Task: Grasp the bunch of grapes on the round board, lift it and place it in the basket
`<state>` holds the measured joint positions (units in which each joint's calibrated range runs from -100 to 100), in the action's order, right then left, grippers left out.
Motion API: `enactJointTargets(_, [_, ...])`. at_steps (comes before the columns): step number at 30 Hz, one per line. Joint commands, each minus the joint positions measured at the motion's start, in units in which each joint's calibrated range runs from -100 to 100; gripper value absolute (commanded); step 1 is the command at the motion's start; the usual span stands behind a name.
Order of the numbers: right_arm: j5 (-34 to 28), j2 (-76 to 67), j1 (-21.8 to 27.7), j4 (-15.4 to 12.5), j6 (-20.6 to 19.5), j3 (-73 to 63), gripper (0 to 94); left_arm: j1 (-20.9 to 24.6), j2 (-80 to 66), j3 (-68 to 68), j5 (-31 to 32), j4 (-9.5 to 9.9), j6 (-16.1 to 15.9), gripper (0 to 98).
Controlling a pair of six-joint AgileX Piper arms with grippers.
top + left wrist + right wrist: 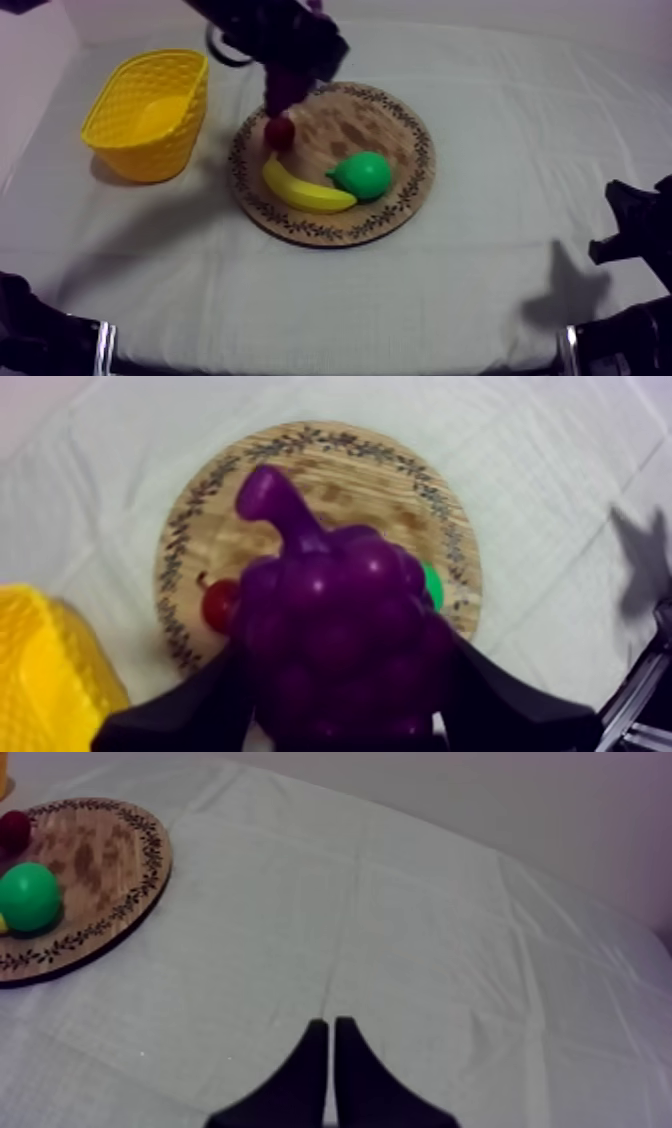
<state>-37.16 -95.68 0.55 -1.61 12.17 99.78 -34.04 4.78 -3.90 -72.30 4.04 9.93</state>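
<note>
Holding the bunch of grapes (335,616) above the wooden board (330,446), the left tool (340,711) is clamped round it: pickup looks done. Carrying it to the yellow basket (150,150) beside the board and releasing remain. The right tool (332,1042), closed together, sits well apart from the board.

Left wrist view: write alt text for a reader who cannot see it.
The left gripper is shut on a purple bunch of grapes over the wooden board, where a small red fruit and a pear lie; the yellow basket stands nearby.
</note>
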Motion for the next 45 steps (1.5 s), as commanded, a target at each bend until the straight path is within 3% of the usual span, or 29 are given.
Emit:
enactJointTargets(1, [-0.01, 0.00, -0.01, -0.02, 0.02, -0.01, 0.5, 1.52, -5.10, -3.46, 0.07, -0.09, -0.07, 53.4])
enactJointTargets(12, [-0.01, 0.00, -0.01, -0.02, 0.02, -0.01, 0.5, 10.22, -19.64, -14.80, 0.25, -0.60, -1.01, 53.2])
enactJointTargets(22, [-0.01, 0.00, -0.01, -0.02, 0.02, -0.01, 0.5, 24.81, -30.66, -24.36, 0.62, -4.37, -4.13, 53.4])
enactJointTargets(26, [-0.01, 0.00, -0.01, -0.02, 0.02, -0.01, 0.5, 29.31, -30.46, -24.73, 0.51, -4.93, -4.80, 53.3])
enactJointTargets(37, [-0.01, 0.00, -0.01, -0.02, 0.02, -0.01, 0.5, 30.72, -18.52, -17.88, 1.65, -4.52, -4.03, 53.4])
enactJointTargets(45, [-0.01, 0.00, -0.01, -0.02, 0.02, -0.01, 0.5, 30.02, -8.68, -20.96, 7.06, -4.63, -3.83, 53.4])
